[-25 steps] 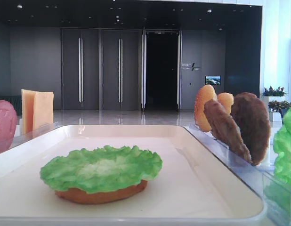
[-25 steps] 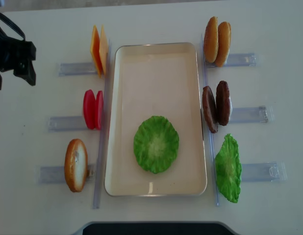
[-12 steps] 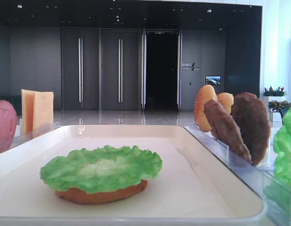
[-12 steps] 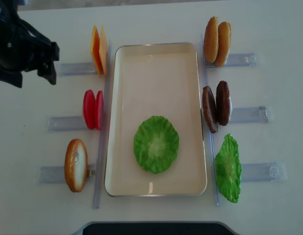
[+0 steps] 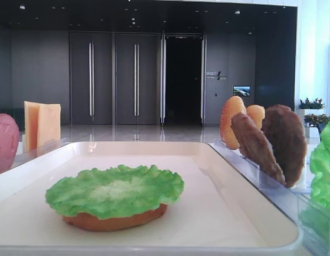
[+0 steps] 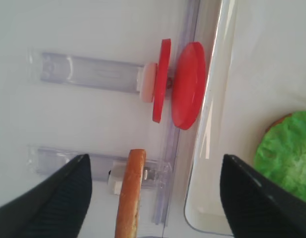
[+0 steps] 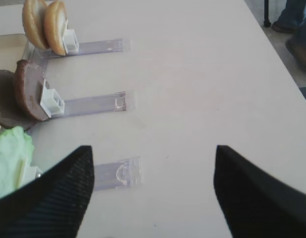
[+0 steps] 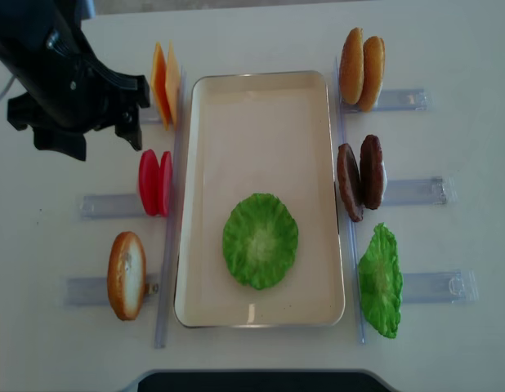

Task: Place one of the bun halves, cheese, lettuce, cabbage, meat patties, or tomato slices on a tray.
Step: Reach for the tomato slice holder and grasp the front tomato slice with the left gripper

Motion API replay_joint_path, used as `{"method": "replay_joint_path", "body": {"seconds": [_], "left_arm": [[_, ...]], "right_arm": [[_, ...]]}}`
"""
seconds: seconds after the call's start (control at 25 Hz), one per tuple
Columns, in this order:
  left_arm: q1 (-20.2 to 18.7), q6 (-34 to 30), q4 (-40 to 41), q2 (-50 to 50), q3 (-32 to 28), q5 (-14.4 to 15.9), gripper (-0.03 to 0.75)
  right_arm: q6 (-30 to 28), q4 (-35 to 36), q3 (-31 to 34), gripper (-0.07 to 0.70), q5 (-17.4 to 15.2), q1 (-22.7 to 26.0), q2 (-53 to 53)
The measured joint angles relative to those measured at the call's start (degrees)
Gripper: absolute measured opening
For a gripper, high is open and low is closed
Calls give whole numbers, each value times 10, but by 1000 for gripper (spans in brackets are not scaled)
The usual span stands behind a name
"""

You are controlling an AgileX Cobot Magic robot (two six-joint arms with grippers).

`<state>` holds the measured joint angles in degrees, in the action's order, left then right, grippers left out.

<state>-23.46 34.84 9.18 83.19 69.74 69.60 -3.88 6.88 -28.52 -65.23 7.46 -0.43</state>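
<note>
Low front camera level with the tray (image 5: 245,234) rim facing a hall, overhead camera straight down on the table (image 8: 449,49), wrist cameras close, all sharing tray surroundings.

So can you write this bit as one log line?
left gripper: open, above red round tomato slices | cream tray: green lettuce leaf on bun base

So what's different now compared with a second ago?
The left gripper has swung in from the left edge toward the tomato slices, jaws open, holding nothing. The lettuce on the tray and the racked food are unmoved.
</note>
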Motion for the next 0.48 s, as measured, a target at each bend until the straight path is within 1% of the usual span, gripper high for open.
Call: {"method": "replay_joint_path", "body": {"seconds": [0.2, 0.48], "left_arm": [[0, 3, -22, 51, 0, -3, 614], [0, 4, -54, 109, 0, -49, 614]], "right_arm": [[0, 0, 0, 514, 0, 0, 0], [0, 0, 0, 514, 0, 0, 0]]}}
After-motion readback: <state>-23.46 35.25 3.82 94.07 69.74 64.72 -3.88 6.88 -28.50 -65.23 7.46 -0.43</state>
